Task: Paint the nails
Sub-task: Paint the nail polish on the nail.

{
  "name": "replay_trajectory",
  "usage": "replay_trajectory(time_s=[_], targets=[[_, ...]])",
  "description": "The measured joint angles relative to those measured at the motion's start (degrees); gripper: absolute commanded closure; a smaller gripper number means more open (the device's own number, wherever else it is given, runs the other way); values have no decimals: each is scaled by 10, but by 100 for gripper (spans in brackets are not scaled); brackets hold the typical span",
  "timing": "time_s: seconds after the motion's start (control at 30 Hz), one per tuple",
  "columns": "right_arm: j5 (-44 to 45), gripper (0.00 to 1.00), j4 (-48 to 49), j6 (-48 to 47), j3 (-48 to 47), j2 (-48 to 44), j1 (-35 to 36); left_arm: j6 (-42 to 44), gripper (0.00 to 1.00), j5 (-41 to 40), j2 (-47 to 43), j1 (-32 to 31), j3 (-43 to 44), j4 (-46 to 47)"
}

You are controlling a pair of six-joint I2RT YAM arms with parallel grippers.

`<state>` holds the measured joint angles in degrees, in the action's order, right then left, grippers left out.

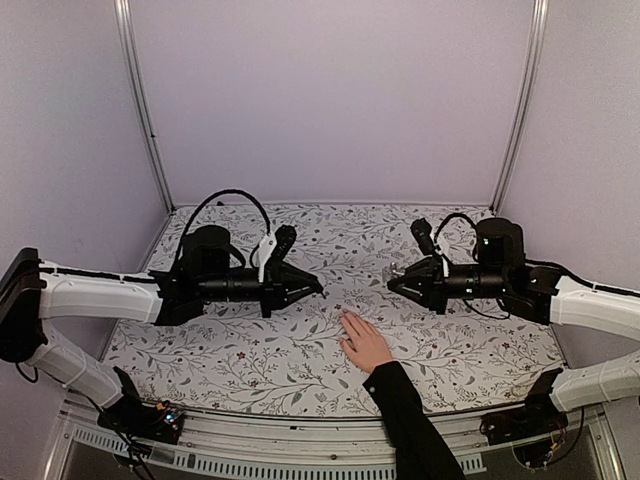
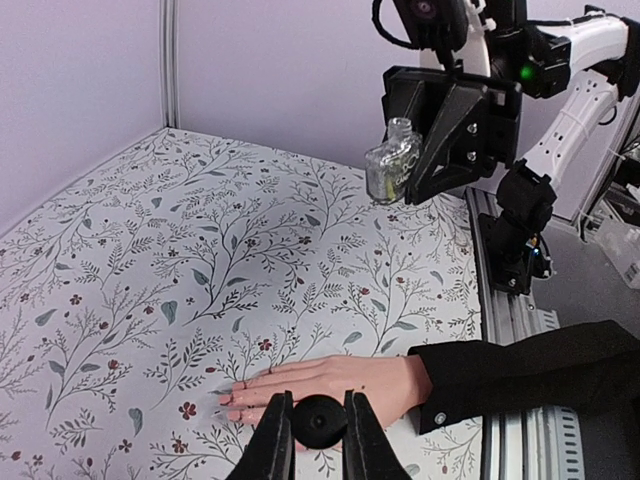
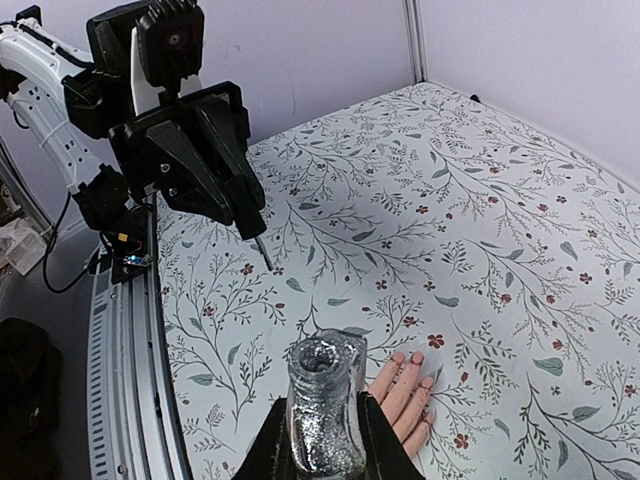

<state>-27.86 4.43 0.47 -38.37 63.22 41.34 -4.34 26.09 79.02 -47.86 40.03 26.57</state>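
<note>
A light-skinned hand (image 1: 366, 346) in a black sleeve lies flat on the floral tabletop, fingers pointing toward the back of the table. The nails (image 3: 415, 358) show as tiny pinkish tips (image 2: 226, 400). My left gripper (image 1: 318, 287) hovers to the left of the hand and above it. It is shut on a round black cap (image 2: 320, 421), and a thin brush (image 3: 263, 252) hangs from it. My right gripper (image 1: 392, 283) is to the right of the hand. It is shut on an open glass bottle of silver glitter polish (image 3: 320, 362), which also shows in the left wrist view (image 2: 392, 160).
Lilac walls with metal corner posts (image 1: 142, 110) close in the back and sides. A metal rail (image 1: 300, 440) runs along the near table edge, and the black sleeve (image 1: 410, 425) crosses it. The floral cloth (image 1: 230, 350) covers the table.
</note>
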Motion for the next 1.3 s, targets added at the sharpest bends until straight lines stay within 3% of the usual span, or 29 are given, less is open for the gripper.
replay_trajectory(time_s=[0.43, 1.3], targets=[[-12, 100, 3, 4, 0, 5, -17, 5, 100, 14, 88, -3, 2, 36], [-19, 100, -3, -10, -17, 18, -20, -3, 100, 67, 236, 39, 108, 20]])
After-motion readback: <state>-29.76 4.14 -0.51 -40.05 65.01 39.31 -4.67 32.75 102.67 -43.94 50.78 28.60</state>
